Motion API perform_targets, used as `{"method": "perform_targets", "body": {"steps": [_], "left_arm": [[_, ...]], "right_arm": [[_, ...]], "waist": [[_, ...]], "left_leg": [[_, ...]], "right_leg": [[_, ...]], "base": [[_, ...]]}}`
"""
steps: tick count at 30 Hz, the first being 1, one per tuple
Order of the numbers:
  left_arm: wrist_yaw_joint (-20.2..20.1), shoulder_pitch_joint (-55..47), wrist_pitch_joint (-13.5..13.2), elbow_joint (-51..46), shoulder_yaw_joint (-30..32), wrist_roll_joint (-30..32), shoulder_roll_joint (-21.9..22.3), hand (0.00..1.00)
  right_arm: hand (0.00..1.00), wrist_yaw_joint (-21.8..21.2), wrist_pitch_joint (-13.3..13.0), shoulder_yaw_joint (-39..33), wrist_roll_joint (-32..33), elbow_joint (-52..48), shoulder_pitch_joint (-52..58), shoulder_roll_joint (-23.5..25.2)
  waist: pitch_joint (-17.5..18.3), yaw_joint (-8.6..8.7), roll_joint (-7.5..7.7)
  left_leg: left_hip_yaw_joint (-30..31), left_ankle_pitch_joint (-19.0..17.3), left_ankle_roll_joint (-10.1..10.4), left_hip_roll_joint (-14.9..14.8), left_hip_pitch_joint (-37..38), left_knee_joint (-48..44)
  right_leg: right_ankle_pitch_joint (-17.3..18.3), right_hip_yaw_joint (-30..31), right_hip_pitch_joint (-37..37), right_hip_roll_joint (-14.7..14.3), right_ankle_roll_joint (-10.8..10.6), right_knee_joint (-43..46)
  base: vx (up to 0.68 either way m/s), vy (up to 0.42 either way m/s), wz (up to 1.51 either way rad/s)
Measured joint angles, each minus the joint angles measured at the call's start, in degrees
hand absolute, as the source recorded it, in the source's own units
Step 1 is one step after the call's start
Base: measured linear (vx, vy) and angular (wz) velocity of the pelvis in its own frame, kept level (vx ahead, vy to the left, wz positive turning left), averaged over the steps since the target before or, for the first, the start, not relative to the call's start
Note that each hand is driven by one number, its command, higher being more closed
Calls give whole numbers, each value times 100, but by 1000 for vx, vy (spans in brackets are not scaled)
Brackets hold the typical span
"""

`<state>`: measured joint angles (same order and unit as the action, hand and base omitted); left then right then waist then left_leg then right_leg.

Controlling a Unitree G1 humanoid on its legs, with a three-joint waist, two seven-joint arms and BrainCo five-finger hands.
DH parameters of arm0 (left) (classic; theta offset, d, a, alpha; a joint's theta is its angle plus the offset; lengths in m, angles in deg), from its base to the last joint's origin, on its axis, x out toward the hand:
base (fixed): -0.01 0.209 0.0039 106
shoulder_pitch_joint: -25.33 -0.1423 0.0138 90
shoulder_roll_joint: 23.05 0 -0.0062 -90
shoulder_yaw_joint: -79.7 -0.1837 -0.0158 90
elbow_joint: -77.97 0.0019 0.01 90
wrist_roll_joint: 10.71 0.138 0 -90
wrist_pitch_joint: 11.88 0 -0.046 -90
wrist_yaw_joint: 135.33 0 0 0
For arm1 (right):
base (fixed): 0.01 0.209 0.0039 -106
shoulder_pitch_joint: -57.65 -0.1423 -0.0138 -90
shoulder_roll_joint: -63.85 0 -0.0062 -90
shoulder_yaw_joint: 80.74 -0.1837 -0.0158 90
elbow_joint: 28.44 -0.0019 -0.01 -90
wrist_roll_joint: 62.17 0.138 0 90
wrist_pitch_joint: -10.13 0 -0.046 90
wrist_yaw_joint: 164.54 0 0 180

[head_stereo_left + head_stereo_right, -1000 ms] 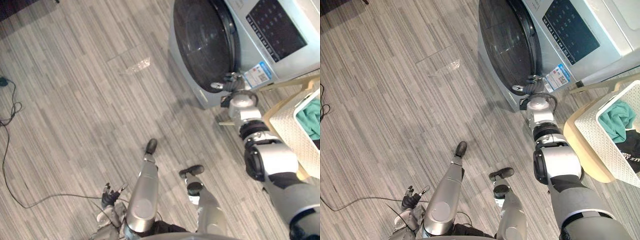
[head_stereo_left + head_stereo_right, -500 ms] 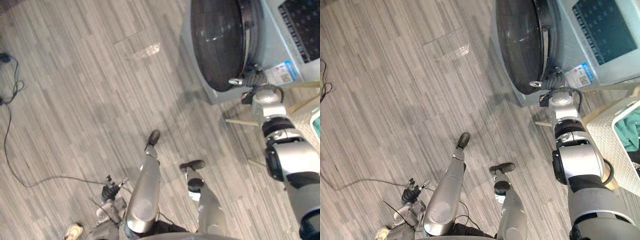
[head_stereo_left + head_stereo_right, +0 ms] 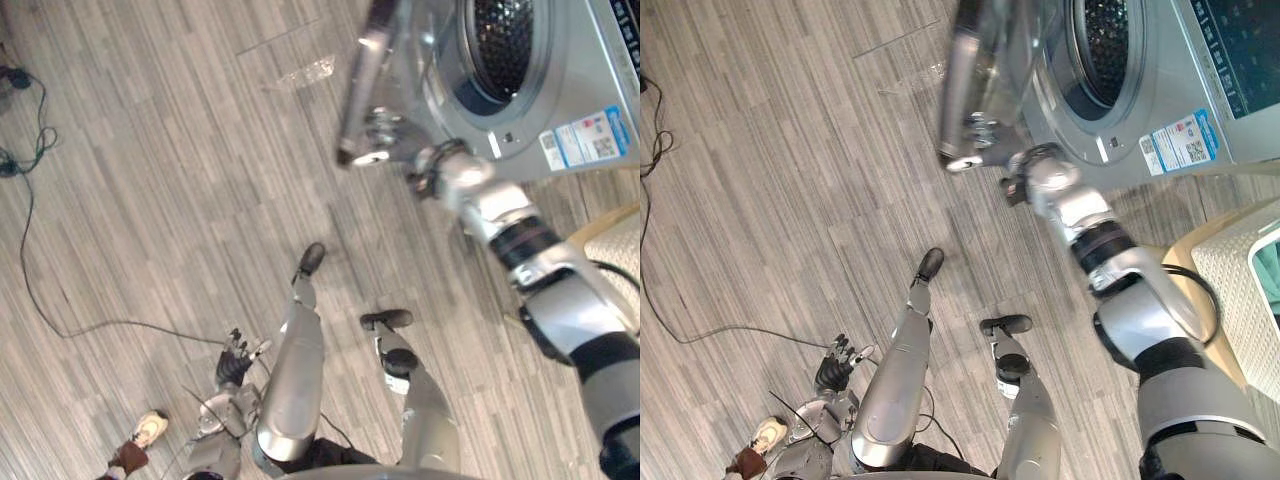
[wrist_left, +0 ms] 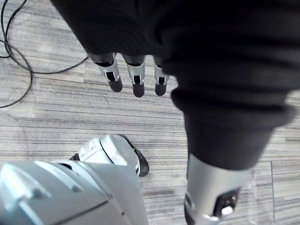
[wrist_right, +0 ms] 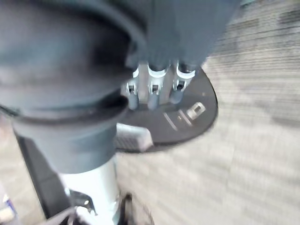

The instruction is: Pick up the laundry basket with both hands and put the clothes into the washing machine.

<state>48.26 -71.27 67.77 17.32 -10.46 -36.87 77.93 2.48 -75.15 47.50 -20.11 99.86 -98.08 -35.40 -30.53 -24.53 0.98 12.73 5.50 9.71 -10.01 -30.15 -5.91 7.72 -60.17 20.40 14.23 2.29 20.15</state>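
Right hand [image 3: 383, 133]: up at the free edge of the washer door [image 3: 360, 85]. My fingers [image 5: 154, 91] are straight, tips against the door's dark glass, nothing gripped (thumb is out of sight, so I can't speak for it).
Left hand [image 3: 235, 362]: hangs low at my side over the floor [image 3: 150, 200], fingers [image 4: 136, 82] straight and loose, holding nothing.
Door: stands open, seen almost edge-on, jutting out from the machine's front toward me.
Drum [image 3: 1102, 45]: exposed behind the door. I see perforated metal, but can't tell what is inside.
Washing machine [image 3: 1160, 90]: silver front, ahead and to my right, with a dark control panel [image 3: 1240, 40] on top and a blue-and-white sticker [image 3: 590, 140] below the opening.
Laundry basket [image 3: 1238, 300]: white, perforated, on a tan stand [image 3: 1185, 265] to my right, just beside the machine. It is well apart from both hands, neither touching it.
Clothes [image 3: 1270, 285]: teal cloth in the basket, cut off at the view's edge.
Floor: grey striped planks.
Shoe [image 3: 148, 430]: a person's shoe, low on my left, near the left hand.
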Motion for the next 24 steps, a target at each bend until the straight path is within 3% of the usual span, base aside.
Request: {"method": "perform_targets", "body": {"steps": [3, 4, 7, 10, 14, 16, 17, 20, 24], "left_arm": [[17, 15, 6, -419, -201, 261, 8, 0], [16, 65, 17, -766, -352, 608, 9, 0], [7, 171, 16, -1369, -472, 1000, -7, 0], [-73, 384, 15, -1778, -437, 1305, -295, 0], [-125, 922, 94, -1681, -293, 1735, -787, 0], [-224, 1669, 157, -1177, -188, 2027, -1140, 0], [-237, 2144, 269, -772, -106, 2235, -1524, 0], [-231, 2839, 380, -28, 27, 2576, -2187, 0], [-233, 4064, 563, 1358, 34, 3105, -3192, 0]], "right_arm": [[0, -220, -220, 287, 65, -103, 332, 502], [0, -211, -278, 320, 65, -19, 774, 639], [0, -198, -316, 326, 59, 232, 1382, 742], [0, -197, -330, 298, -8, 545, 2015, 844], [0, -211, -317, 182, -322, 833, 2726, 924], [0, -226, -317, -63, -511, 985, 3082, 953], [0, -228, -292, -179, -706, 1063, 3261, 1027], [0, -244, -303, -353, -955, 1064, 3476, 1139], [0, -242, -316, -635, -1115, 1022, 3813, 1399]], "waist": [[2, -37, -10], [1, -28, -11], [1, 47, -11], [1, 238, -11], [13, 495, -29], [14, 545, -29], [17, 669, -24], [41, 832, 35], [106, 1100, 277]], "left_leg": [[34, 17, 11, 22, 136, -23], [24, 17, 11, 56, 289, -45], [-63, 16, 10, 110, 400, -160], [-232, -6, 9, 98, 447, -302], [-489, -331, -18, -74, 514, -528], [-583, -386, -17, -121, 485, -521], [-606, -401, 4, -133, 481, -507], [-675, -400, 8, -200, 451, -497], [-744, -334, 37, -278, 209, -494]], "right_leg": [[144, 33, -87, 177, -14, 303], [144, 128, -204, 251, -14, 383], [142, 390, -270, 290, -15, 373], [141, 664, -218, 257, -14, 321], [114, 985, -128, 44, 28, 271], [47, 1111, 18, -13, 57, 234], [-17, 1166, 59, -50, 48, 176], [-163, 1254, 125, -206, 37, -57], [-392, 1310, 357, -375, 58, -342]], "base": [[105, -115, 17], [39, -57, 6], [-26, -12, -7], [-132, 2, -36], [-161, 10, -48], [-194, 6, -43], [-173, 0, -30], [-103, -7, -34], [-48, -25, -25]]}}
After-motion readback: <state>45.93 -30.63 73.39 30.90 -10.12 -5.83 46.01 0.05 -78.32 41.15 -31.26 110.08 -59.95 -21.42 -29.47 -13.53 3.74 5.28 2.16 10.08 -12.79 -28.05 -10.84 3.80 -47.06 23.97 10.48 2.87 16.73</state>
